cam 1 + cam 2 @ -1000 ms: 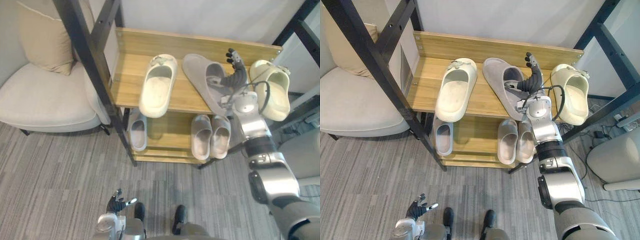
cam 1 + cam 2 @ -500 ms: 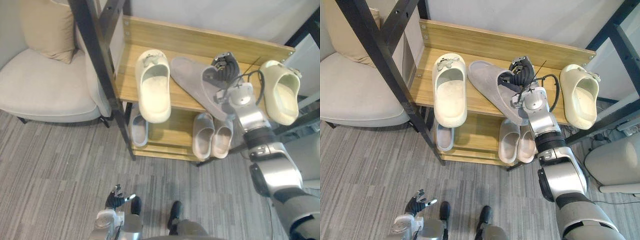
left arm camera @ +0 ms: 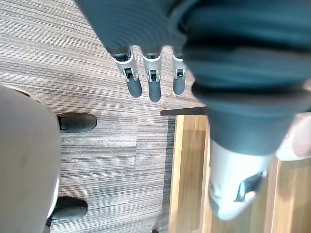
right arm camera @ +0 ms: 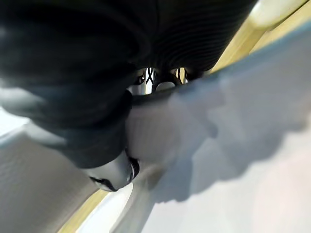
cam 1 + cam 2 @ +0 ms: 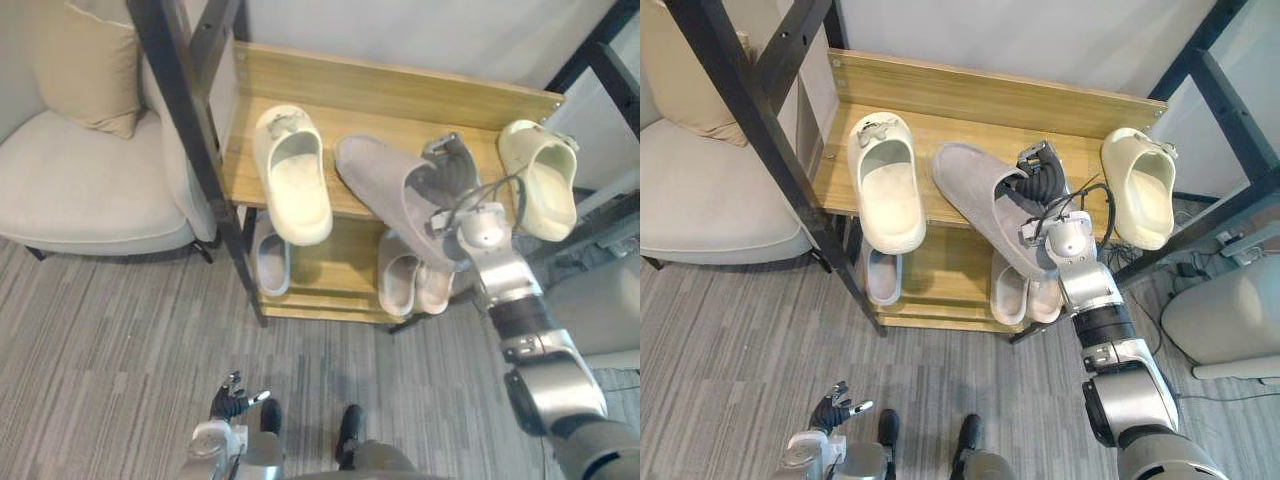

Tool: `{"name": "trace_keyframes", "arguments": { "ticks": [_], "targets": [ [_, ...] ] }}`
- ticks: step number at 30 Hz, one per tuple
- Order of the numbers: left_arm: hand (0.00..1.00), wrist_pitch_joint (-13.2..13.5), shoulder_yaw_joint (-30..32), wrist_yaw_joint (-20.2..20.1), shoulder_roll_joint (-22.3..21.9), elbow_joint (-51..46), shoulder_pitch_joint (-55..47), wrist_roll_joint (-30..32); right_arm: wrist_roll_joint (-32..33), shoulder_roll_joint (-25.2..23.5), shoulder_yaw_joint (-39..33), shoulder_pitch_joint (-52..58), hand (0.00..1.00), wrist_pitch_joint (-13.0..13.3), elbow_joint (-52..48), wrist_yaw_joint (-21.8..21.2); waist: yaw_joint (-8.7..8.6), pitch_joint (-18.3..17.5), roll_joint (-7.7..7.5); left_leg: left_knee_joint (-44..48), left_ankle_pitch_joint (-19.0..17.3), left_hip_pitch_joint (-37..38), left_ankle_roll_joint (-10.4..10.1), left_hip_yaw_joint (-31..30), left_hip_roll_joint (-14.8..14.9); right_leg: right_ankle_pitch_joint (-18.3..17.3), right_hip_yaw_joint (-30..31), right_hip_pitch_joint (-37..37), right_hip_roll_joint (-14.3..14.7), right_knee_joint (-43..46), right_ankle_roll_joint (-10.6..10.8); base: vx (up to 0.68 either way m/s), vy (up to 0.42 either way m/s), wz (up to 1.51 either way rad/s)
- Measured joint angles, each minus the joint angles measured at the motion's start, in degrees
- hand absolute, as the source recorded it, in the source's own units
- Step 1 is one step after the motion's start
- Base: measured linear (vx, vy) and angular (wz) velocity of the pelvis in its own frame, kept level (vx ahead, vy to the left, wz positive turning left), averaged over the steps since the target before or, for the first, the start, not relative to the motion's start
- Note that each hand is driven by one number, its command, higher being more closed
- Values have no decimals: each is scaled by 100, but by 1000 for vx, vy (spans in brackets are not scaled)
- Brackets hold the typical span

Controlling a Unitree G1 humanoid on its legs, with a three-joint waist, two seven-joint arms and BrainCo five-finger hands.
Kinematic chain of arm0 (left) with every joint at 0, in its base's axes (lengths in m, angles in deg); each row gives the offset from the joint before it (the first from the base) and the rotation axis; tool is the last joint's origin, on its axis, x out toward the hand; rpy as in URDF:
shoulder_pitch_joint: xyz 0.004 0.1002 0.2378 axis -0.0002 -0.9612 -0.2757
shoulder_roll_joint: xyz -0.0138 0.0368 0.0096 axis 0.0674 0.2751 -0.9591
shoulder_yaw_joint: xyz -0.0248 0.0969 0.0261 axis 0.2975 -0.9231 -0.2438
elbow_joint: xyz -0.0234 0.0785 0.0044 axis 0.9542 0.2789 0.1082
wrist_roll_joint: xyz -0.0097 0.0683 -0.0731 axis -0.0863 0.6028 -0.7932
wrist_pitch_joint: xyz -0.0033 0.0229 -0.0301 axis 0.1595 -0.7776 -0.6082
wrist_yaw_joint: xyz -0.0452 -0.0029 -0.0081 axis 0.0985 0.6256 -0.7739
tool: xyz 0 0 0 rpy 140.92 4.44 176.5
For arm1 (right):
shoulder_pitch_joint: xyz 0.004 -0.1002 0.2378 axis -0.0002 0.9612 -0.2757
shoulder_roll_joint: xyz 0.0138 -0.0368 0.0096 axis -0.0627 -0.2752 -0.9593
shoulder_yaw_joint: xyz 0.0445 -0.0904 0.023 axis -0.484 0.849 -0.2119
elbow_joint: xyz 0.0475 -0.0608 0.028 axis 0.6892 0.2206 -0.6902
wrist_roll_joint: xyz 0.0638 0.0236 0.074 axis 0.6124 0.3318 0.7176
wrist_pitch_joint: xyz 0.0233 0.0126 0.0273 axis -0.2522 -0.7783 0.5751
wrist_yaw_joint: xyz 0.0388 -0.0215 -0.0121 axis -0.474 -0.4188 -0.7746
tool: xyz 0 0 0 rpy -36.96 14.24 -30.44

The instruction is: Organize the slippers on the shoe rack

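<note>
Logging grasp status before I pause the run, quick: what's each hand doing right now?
Left hand: open, holding nothing.
Right hand: closed on the grey slipper.

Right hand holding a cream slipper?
No, the right hand grips the grey slipper.

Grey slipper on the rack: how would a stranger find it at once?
Look at the top shelf of the wooden shoe rack. Between two cream slippers is the grey slipper, held in the right hand. It alone is grey and set slantwise.
</note>
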Motion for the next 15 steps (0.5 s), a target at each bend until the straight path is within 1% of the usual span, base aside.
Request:
{"name": "trace_keyframes", "arguments": {
  "ticks": [4,6,9,10,13,15],
  "targets": [
    [0,-8,-2,-16,-6,85,0,1,7,-12,-294,472,100,-3,-366,37,-15,-119,9,1,-1,-7,0,-2,-2,0,-5,1,0,-14,1,0,0,0],
    [0,-15,-1,-17,-7,123,-1,8,48,-43,-487,815,100,3,-755,91,-35,-172,20,2,-2,-7,0,-3,-3,0,-7,2,-1,-15,2,0,0,0],
    [0,-46,4,-19,-10,237,-7,21,82,-320,-770,1276,100,71,-1311,190,-120,-308,48,2,-2,-1,1,-2,-2,0,-3,6,-1,-18,2,0,0,0],
    [0,-60,7,-21,-23,269,-11,40,106,-413,-859,1492,100,130,-1558,220,-142,-357,70,2,-2,5,1,-2,-2,0,0,10,-2,-18,2,0,0,0],
    [0,-106,13,-26,-51,365,-36,137,219,-653,-895,2027,100,274,-2131,233,-238,-487,131,9,-8,22,-4,2,20,-2,23,21,-4,-16,5,-42,-9,-3],
    [0,-110,13,-31,-81,467,-42,193,231,-886,-897,2459,100,370,-2491,223,-261,-580,189,57,-41,39,-31,30,31,-4,61,38,-3,-10,8,-36,-11,-7]
  ]
}}
